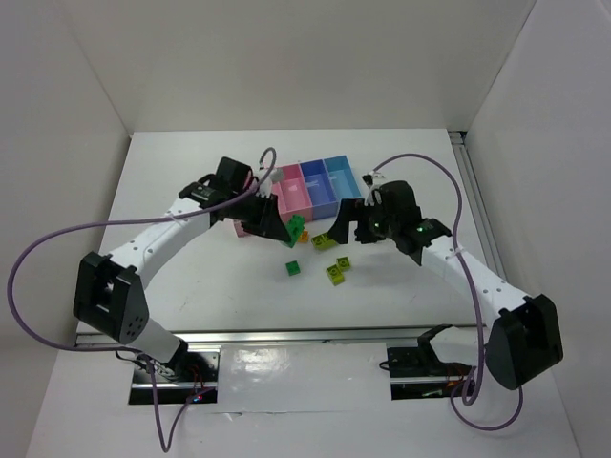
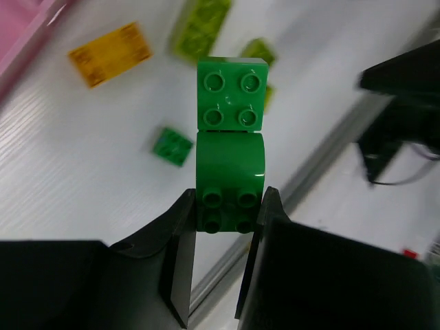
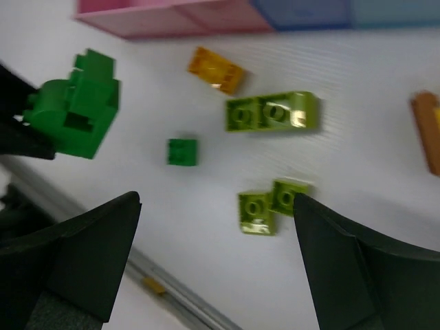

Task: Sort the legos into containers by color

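White table (image 1: 191,286) lies under L gripper (image 1: 286,229) & R gripper (image 1: 341,227). A metal rail (image 1: 286,336) runs behind both, at the near table edge. Purple cable (image 1: 29,258) loops far left of L gripper; white walls (image 1: 286,57) stand beyond.

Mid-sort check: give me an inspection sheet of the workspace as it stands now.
Surface: white table.
Job's things: four joined bins at the far side; loose on the table are an orange-yellow brick, long lime brick, lime pair, small dark green brick and brown-orange piece.
Clutter: nothing seen.
Grippers: left gripper shut on dark green piece; right gripper open above the loose bricks.
Cables: purple cables loop beside each arm.
Surroundings: white walls; metal rail at the near edge.
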`<state>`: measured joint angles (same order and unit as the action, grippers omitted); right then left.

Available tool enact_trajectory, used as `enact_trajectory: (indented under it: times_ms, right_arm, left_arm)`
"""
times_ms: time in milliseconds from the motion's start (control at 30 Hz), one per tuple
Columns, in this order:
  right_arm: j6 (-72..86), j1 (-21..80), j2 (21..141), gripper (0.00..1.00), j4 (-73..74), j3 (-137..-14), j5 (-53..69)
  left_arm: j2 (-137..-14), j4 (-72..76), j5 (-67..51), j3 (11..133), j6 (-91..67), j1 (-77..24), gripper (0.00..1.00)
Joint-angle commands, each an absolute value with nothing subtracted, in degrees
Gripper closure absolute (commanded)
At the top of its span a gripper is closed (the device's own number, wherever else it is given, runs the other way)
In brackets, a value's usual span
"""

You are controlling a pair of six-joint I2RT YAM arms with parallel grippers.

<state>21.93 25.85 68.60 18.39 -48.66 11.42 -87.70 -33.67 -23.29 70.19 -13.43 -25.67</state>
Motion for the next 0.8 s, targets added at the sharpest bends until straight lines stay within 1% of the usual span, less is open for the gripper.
enact_trajectory:
  times_ms: [0,33,67,133,167,333,467,600,767]
  right_arm:
    - [17.84,23.3,70.83,0.01,10.64,-52.99,38.55]
    - [17.84,23.29,71.62,0.01,9.94,-54.65,41.54]
    - [17.84,22.77,72.33,0.01,9.93,-55.36,45.66]
    - [17.15,22.76,73.48,0.01,9.4,-56.77,48.59]
    - [17.14,22.76,74.09,0.01,9.4,-56.78,49.47]
    - [17.48,22.76,74.09,0.01,5.99,-56.78,53.34]
    - [19.51,23.82,76.81,0.01,2.21,-57.3,57.03]
    - [22.93,25.04,77.52,0.01,-2.18,-57.3,59.85]
    - [24.95,25.75,78.04,0.01,-4.66,-57.83,60.47]
  left_arm:
    - [-87.09,-30.51,-51.19,73.65,-11.77,-21.37,1.0]
    - [-87.1,-27.28,-60.9,73.65,-13.52,-19.62,1.0]
    - [-87.88,-25.07,-64.39,73.13,-15.01,-18.99,1.0]
    - [-87.89,-18.67,-71.24,70.6,-19.05,-18.46,1.0]
    - [-87.89,-14.11,-72.41,70.58,-21.77,-17.67,1.0]
    - [-89.03,-12.39,-74.71,71.01,-22.59,-17.14,1.0]
    - [-90.08,-12.39,-77.51,71.02,-21.98,-17.14,1.0]
    - [-90.7,-16.51,-77.52,72.5,-18.47,-16.61,1.0]
    - [-91.23,-16.52,-76.38,72.51,-18.46,-16.08,1.0]
